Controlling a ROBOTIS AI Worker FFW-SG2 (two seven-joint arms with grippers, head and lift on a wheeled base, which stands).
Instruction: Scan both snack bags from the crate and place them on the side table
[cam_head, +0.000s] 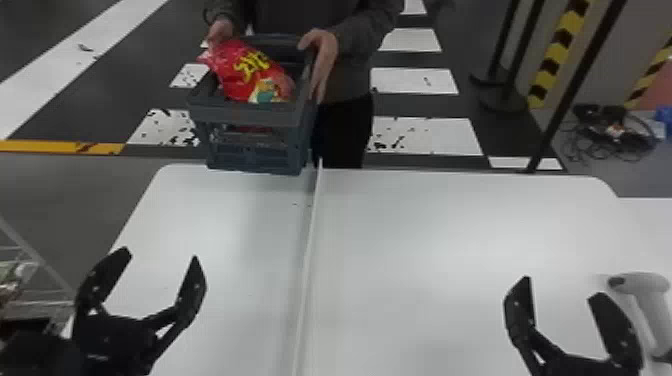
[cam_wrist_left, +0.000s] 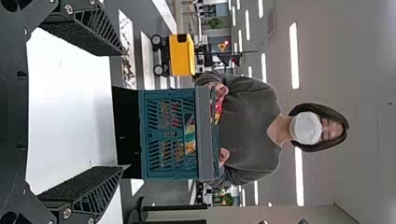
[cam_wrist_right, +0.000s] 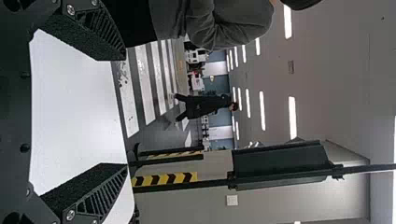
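Observation:
A person's hands hold the blue-grey crate (cam_head: 250, 114) above the far left edge of the white table (cam_head: 425, 250). A red snack bag (cam_head: 250, 75) with yellow print leans inside it; whether a second bag lies beneath, I cannot tell. In the left wrist view the crate (cam_wrist_left: 170, 135) hangs beyond my fingers. My left gripper (cam_head: 162, 255) stands open over the table's near left part, and in its wrist view the gripper (cam_wrist_left: 123, 109) has nothing between its fingers. My right gripper (cam_head: 560, 287), also open and holding nothing (cam_wrist_right: 126, 112), is left of the white handheld scanner (cam_head: 645, 300).
A thin raised white strip (cam_head: 310, 250) runs front to back across the table. Wire shelving (cam_head: 40, 272) stands at the near left. Beyond the table are black posts and striped barriers (cam_head: 560, 55), with a heap of cables (cam_head: 615, 132) on the floor.

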